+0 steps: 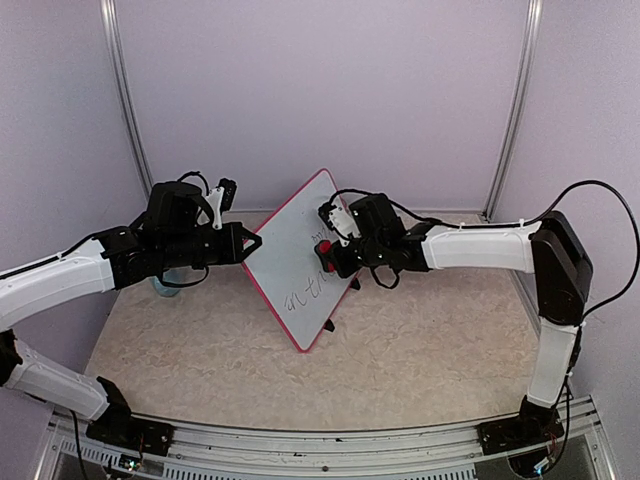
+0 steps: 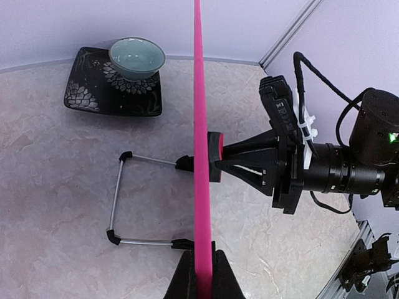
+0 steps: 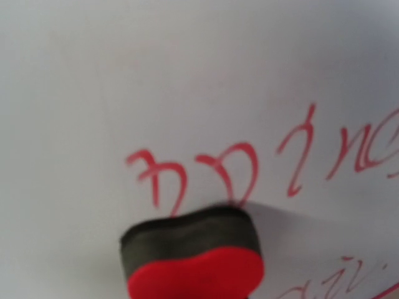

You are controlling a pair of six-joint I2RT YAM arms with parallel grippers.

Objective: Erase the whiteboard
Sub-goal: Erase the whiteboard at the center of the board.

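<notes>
Whiteboard (image 1: 290, 230) stands tilted mid-bench (image 1: 430, 330), frame clenched in the left jaws, right jaws grasping the eraser (image 3: 193, 261) against the writing (image 3: 187, 174); overly hard pressing could twist it loose.

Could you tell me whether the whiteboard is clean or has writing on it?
Not clean: red handwriting shows on the whiteboard, just above the eraser.

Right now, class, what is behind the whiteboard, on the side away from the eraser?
A wire stand juts from the whiteboard; farther back sits a black patterned plate with a pale green bowl on it. The board's back face itself is hidden, seen only edge-on.
</notes>
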